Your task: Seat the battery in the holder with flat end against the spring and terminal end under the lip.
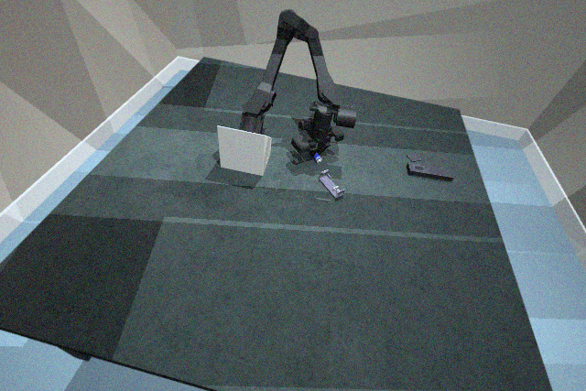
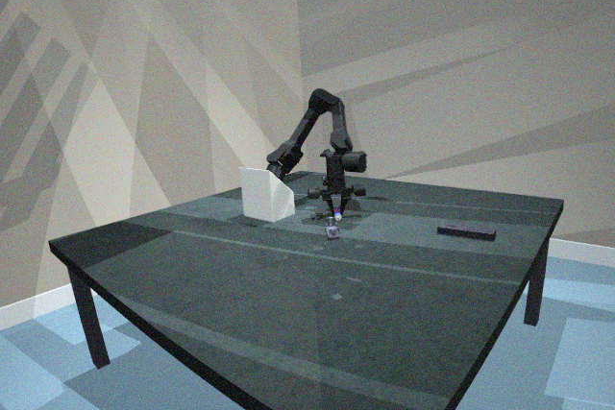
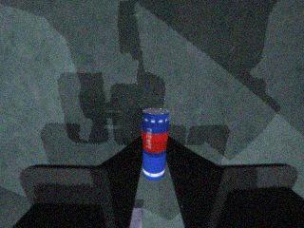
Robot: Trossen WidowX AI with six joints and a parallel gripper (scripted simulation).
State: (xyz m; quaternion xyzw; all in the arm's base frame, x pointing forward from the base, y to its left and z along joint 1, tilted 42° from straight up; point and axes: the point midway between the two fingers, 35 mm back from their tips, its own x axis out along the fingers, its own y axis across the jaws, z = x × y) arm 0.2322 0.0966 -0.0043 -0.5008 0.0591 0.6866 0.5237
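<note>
The blue and red battery (image 1: pixel 317 157) (image 2: pixel 337 215) (image 3: pixel 155 163) lies on its side at table level, its silver flat end away from the holder and its white-rimmed end toward it. My gripper (image 1: pixel 316 155) (image 2: pixel 337 212) (image 3: pixel 154 140) points down and is shut on the battery, one fingertip against each long side near its middle. The small purple-grey holder (image 1: pixel 327 183) (image 2: pixel 332 232) is just in front of the battery, apart from it, with upright parts at both ends. Only a sliver of the holder (image 3: pixel 137 218) shows at the bottom of the wrist view.
A white block (image 1: pixel 242 151) (image 2: pixel 257 197) with a slanted side stands left of the gripper, near the arm's base. A long dark box (image 1: pixel 430 171) (image 2: pixel 465 230) lies well to the right on the dark table (image 1: pixel 302 292) (image 2: pixel 278 306).
</note>
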